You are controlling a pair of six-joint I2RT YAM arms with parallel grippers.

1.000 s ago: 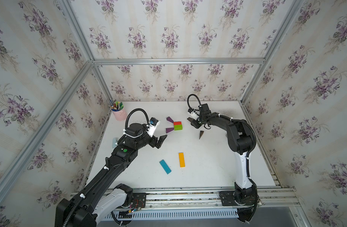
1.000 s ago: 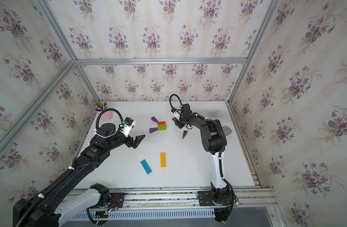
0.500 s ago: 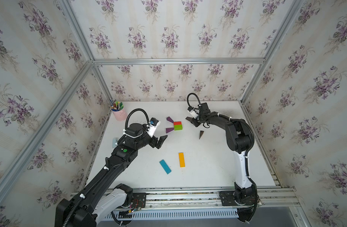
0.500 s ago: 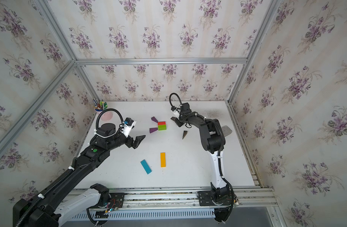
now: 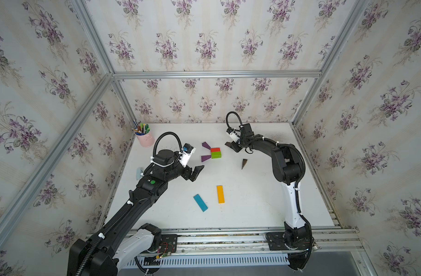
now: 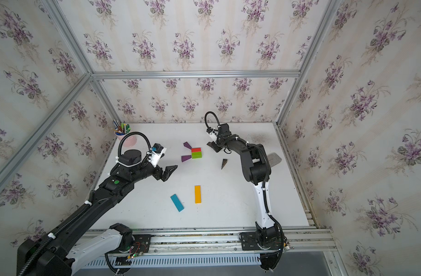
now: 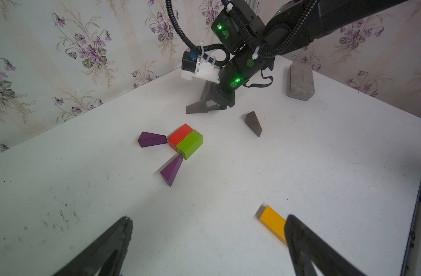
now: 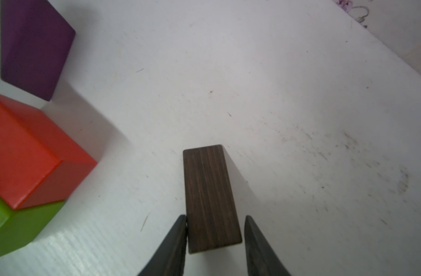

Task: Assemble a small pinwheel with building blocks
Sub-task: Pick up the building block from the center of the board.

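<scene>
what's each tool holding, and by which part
Nothing is clamped. The right tool straddles one end of the dark brown wooden wedge, gap at one finger; the left tool is empty.

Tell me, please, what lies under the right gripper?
A dark brown wedge lies on the table between the fingers of the right gripper; one touches it, the other stands clear. Anything beneath the wedge or behind the fingers is covered.

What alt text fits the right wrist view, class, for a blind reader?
A dark brown wedge sits on the white table between the tips of the right gripper. A red block, green block and purple wedge lie nearby.
</scene>
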